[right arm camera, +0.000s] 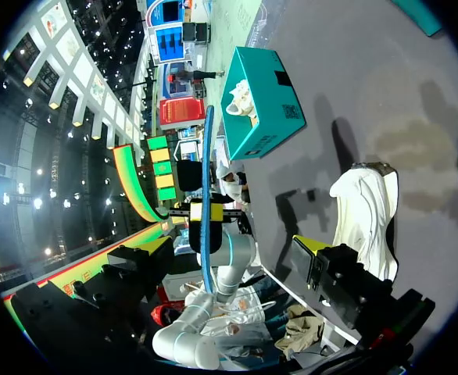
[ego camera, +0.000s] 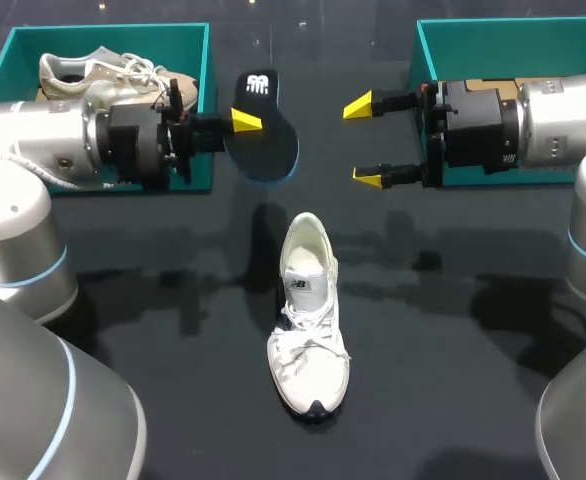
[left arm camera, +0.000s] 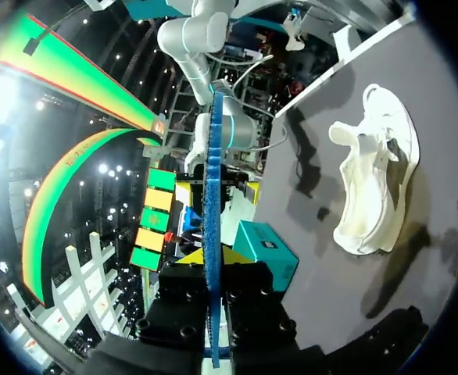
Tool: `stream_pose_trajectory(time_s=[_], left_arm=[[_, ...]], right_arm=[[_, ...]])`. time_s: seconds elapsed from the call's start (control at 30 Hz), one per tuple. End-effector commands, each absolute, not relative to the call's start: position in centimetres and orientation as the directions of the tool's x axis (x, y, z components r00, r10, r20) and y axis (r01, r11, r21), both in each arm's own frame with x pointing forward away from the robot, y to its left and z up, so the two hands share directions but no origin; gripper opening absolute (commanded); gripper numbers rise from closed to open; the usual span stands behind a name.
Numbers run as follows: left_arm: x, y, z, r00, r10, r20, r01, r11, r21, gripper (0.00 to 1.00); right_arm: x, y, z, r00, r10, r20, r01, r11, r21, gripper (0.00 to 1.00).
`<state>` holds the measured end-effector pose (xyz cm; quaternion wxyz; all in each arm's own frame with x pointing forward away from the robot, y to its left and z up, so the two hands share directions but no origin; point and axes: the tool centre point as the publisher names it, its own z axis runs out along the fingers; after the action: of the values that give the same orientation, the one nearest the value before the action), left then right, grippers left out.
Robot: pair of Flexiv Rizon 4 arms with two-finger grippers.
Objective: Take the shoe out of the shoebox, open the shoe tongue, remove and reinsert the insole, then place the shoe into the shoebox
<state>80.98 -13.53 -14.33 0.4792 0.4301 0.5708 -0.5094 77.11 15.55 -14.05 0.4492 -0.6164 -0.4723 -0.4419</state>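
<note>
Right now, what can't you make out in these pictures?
- Head view: most of the inside of the right shoebox, covered by the right arm.
- Head view: second fingertip of the left pincer, behind the insole.
- Left wrist view: the insole's faces; it shows edge-on.
- Head view: toe interior of the shoe, under its own upper.

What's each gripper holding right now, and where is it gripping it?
The left gripper pinches the dark insole at the side edge nearest that arm, between both fingers. The right gripper is open and holds nothing.
</note>
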Motion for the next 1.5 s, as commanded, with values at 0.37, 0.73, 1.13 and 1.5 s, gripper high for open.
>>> stream_pose_trajectory(time_s=[0.37, 0.73, 1.13, 1.5], left_arm=[[80.7, -14.5, -14.8, -0.052, -0.014, -0.999, 0.995, 0.085, -0.053, 0.0], [79.9, -15.9, -14.9, -0.061, 0.012, -0.998, 0.997, 0.047, -0.06, 0.0], [79.7, -16.2, -15.6, -0.044, 0.056, -0.997, 0.998, 0.037, -0.042, 0.0], [79.6, -16.3, -15.9, -0.004, 0.074, -0.997, 0.999, 0.046, -0.001, 0.0]], right_arm=[[77.1, 15.8, -14.1, 0.164, 0.186, 0.969, 0.979, -0.153, -0.136, 1.0], [77.1, 16.5, -14.8, 0.098, 0.175, 0.98, 0.991, -0.108, -0.08, 1.0], [76.7, 17.3, -14.4, 0.019, 0.224, 0.974, 0.998, -0.067, -0.004, 1.0], [76.7, 19.1, -15.2, -0.07, 0.243, 0.968, 0.997, 0.003, 0.072, 1.0]])
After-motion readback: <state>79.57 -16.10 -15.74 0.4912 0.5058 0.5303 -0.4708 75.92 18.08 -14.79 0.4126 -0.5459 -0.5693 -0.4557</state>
